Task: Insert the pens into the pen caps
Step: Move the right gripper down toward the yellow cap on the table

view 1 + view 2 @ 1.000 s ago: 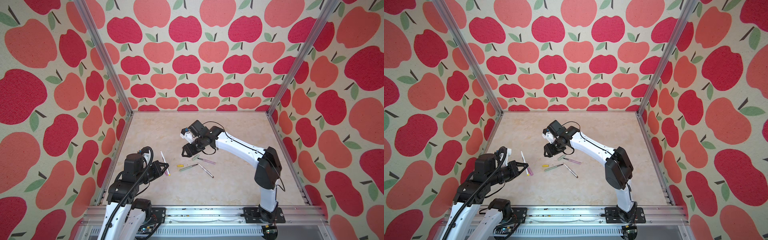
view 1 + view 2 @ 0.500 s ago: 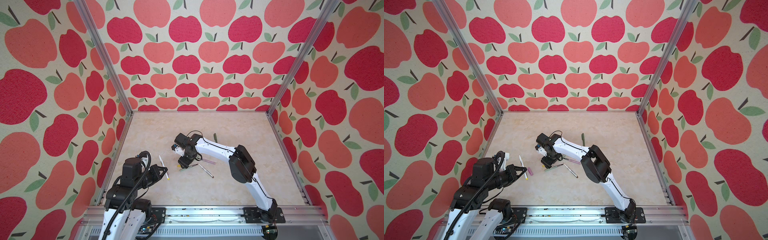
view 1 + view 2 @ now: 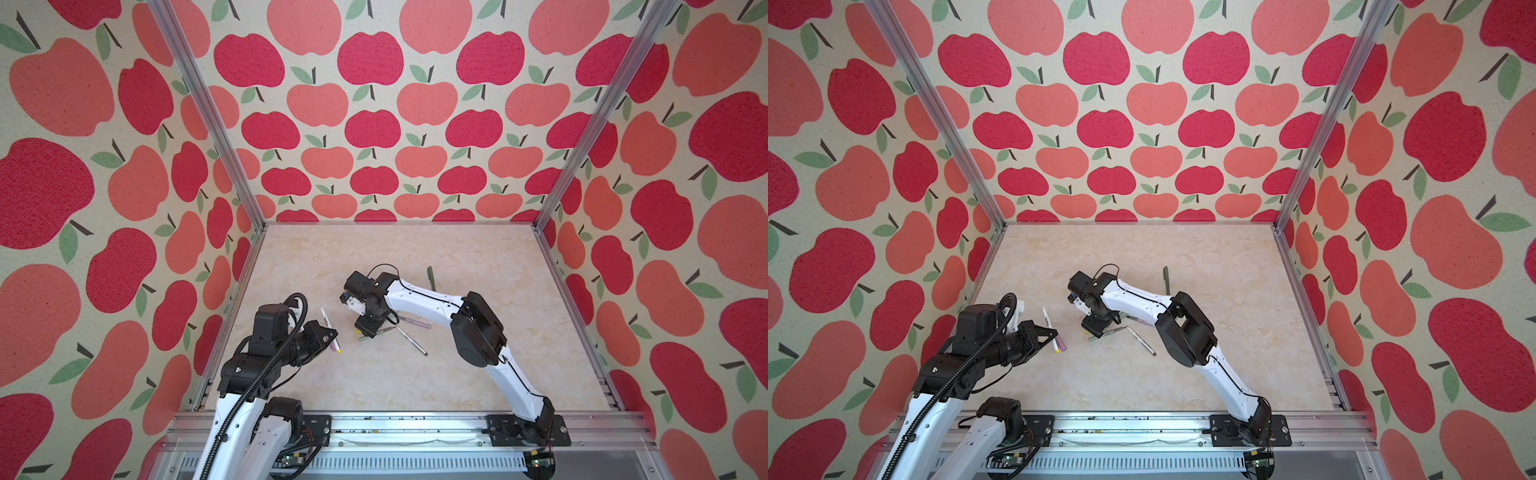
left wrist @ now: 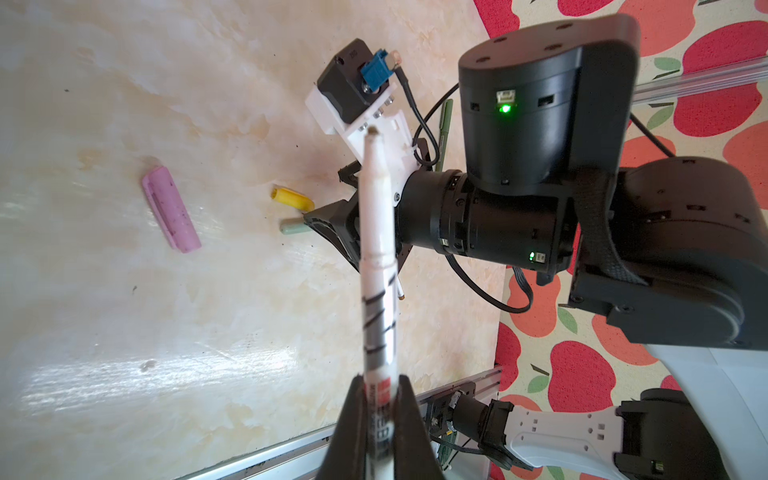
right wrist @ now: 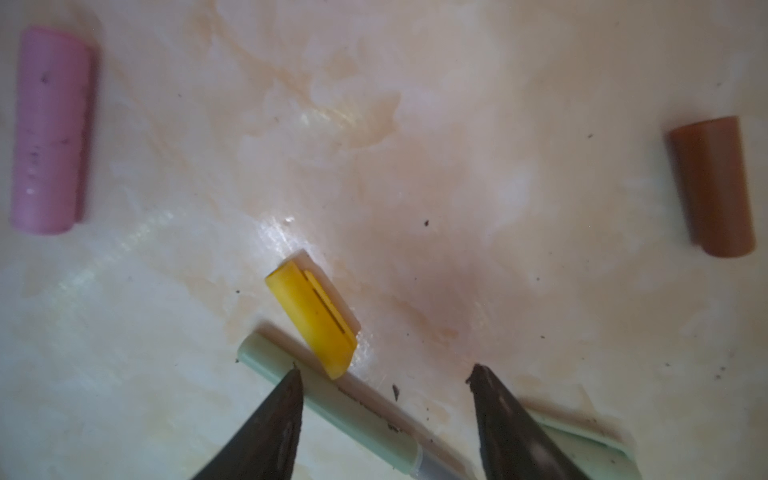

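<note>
As left end effector [image 4: 379, 380] pinches pen [image 4: 376, 232], right end effector [image 5: 385, 369] gapes near yellow cap [image 5: 316, 320].

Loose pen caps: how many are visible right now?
3. Pink cap near the left gripper; yellow cap beside the pale green pen, ahead of the right gripper; brown cap only in the right wrist view. Others may be hidden.

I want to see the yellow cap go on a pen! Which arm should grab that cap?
Probably the right arm. The right gripper is open and close to the yellow cap, while the left gripper is shut on the white pen, so it has no room for the cap.
</note>
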Action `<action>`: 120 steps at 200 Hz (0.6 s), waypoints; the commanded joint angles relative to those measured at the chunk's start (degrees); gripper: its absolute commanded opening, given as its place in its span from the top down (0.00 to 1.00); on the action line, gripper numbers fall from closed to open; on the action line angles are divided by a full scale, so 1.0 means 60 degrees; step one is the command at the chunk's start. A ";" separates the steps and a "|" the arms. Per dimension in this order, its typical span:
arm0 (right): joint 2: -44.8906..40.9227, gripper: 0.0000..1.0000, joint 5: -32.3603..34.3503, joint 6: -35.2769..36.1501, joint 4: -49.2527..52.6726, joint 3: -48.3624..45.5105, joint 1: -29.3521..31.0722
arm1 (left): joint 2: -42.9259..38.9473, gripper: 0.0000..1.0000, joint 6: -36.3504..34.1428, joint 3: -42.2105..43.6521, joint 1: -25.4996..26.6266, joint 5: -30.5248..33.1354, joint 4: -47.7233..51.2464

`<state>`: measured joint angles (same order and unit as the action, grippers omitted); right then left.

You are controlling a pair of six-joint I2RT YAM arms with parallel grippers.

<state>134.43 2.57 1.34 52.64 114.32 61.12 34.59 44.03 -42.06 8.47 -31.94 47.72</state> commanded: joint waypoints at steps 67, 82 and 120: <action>0.1257 0.33 0.1029 -0.0068 0.0306 0.1205 -0.0180 | -0.0063 1.00 -0.0116 -0.0111 -0.0057 -0.0154 -0.0395; 0.1393 0.33 0.1074 -0.0214 0.0355 0.1466 -0.0252 | -0.0124 1.00 -0.0138 -0.0044 -0.0062 -0.0187 -0.0410; 0.1783 0.33 0.1435 -0.0524 0.0476 0.2269 -0.0357 | -0.0368 1.00 -0.0182 0.0110 -0.0058 -0.0257 -0.0403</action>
<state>141.58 7.73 0.36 53.19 124.88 59.86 33.63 43.99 -42.06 8.47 -32.45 46.30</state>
